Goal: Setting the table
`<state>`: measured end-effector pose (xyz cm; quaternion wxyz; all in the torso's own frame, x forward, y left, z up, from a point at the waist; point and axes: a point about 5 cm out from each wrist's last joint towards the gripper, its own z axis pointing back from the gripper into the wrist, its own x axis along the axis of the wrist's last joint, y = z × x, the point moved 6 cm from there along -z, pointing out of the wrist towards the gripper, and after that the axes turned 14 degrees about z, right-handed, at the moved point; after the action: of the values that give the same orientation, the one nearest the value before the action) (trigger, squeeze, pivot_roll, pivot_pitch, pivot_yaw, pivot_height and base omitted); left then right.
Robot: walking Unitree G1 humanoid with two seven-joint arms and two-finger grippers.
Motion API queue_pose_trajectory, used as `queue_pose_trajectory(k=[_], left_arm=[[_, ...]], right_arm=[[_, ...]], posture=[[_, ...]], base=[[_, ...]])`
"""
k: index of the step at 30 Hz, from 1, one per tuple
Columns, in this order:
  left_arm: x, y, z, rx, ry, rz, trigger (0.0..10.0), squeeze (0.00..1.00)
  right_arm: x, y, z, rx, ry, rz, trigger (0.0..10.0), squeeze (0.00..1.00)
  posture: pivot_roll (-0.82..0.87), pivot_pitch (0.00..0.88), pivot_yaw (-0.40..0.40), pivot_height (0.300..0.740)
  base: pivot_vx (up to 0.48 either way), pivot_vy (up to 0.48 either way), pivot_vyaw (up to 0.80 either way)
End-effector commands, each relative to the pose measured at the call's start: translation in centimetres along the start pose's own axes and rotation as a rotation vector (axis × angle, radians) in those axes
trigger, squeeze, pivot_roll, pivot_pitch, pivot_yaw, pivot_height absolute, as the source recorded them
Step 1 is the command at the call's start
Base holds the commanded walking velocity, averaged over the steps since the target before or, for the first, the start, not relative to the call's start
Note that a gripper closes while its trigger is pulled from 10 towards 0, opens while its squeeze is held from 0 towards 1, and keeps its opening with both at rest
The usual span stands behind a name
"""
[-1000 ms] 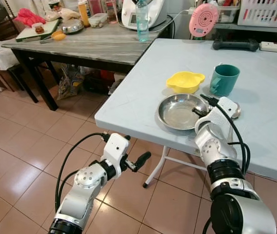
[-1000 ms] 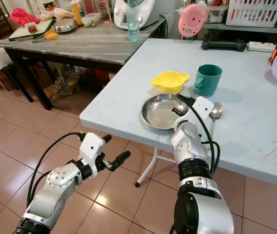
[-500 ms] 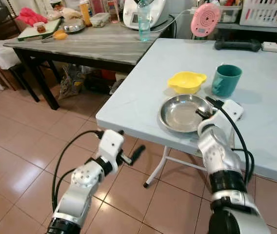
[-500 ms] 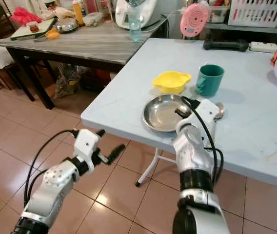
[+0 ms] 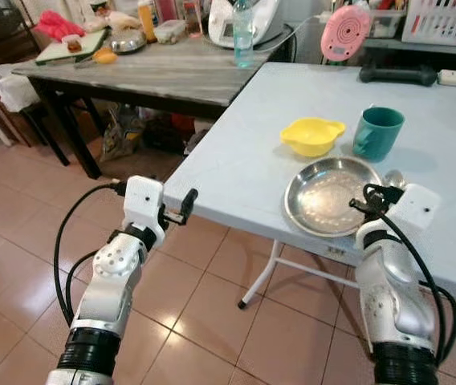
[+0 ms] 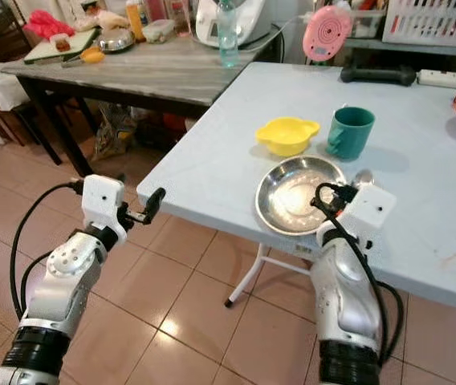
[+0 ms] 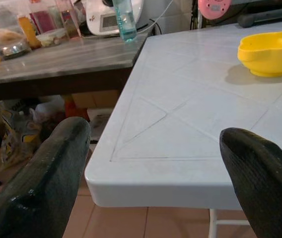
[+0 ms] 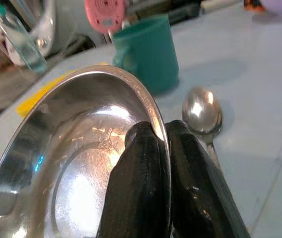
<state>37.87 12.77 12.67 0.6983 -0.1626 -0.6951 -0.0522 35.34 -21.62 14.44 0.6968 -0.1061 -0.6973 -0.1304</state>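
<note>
While the steel plate (image 5: 328,196) is being held lifted and tilted near the front edge of the pale blue table (image 5: 244,152), its right rim is being pinched by the right gripper (image 8: 153,136), one black finger being pressed inside the rim and the other outside it, with almost no gap being left between them. A spoon (image 8: 202,111) is being seen just beside the plate on the gripped side, bowl upward, lying flat on the tabletop. Behind the plate, a yellow bowl (image 5: 312,135) and a teal mug (image 5: 377,132) are being shown standing side by side, close to each other but apart. Further back, a pink round device (image 5: 345,32) and a black handle-shaped object (image 5: 396,74) are being seen at the table's far end. The left gripper (image 5: 181,207) is being held off the table's left corner above the tiled floor (image 5: 19,265), its fingers (image 7: 46,183) spread wide and nothing being held between them. A dark wooden table (image 5: 132,68) crowded with kitchen things is standing beyond.
</note>
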Motion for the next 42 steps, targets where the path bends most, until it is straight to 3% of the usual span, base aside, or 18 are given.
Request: queue_pose_trajectory(k=[1,12,17,42], left_arm=[[0.3,0.7,-0.1,0.023,-0.014,0.007,10.0,0.00],[-0.2,0.9,-0.4,0.032,0.002,0.037,10.0,0.00],[-0.4,0.9,-0.6,0.031,0.009,0.040,10.0,0.00],[-1.3,-0.5,-0.9,0.013,0.009,0.048,10.0,0.00]], right_arm=[[1.0,0.6,0.6,0.023,-0.034,-0.009,10.0,0.00],[0.3,-0.2,2.5,0.016,-0.010,0.003,10.0,0.00],[0.4,-0.3,2.5,0.013,-0.011,0.012,10.0,0.00],[0.7,0.1,2.8,0.042,-0.024,0.060,10.0,0.00]], posture=[[-0.13,0.005,0.116,0.740],[-0.15,0.009,0.120,0.740],[-0.16,0.010,0.121,0.740],[-0.16,0.005,0.103,0.740]], base=[[0.000,0.000,0.00],[0.000,0.027,-0.29],[0.000,0.323,-0.65],[0.000,0.438,0.00]])
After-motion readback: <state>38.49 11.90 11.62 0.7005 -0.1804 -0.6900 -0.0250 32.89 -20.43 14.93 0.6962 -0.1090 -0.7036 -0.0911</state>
